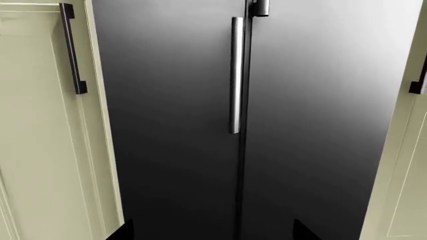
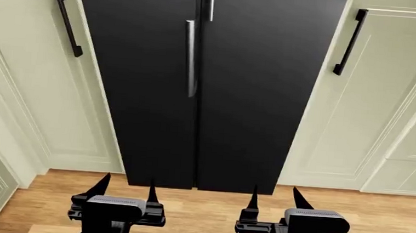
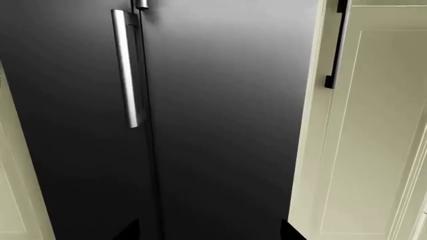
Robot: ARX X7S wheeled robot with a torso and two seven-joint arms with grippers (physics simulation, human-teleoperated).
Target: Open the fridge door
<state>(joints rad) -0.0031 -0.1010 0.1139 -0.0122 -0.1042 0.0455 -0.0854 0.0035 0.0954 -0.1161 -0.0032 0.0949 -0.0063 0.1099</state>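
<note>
The fridge door (image 2: pixel 269 88) is the wider right-hand glossy black panel, and it is closed. Only the lower end of its silver bar handle (image 2: pixel 211 4) shows, at the top of the head view. The same door shows in the left wrist view (image 1: pixel 320 125) and the right wrist view (image 3: pixel 227 125), with the handle's end (image 1: pixel 260 7) (image 3: pixel 141 4) at the top edge. My left gripper (image 2: pixel 127 190) (image 1: pixel 213 232) and right gripper (image 2: pixel 275 201) (image 3: pixel 210 232) hang low over the floor. Both are open and empty, well short of the fridge.
The narrower black door (image 2: pixel 137 89) on the left has a lower-set silver handle (image 2: pixel 190 57). Cream cabinet doors with black handles (image 2: pixel 68 21) (image 2: pixel 349 41) flank the fridge. A wooden floor (image 2: pixel 202 204) lies between me and the fridge.
</note>
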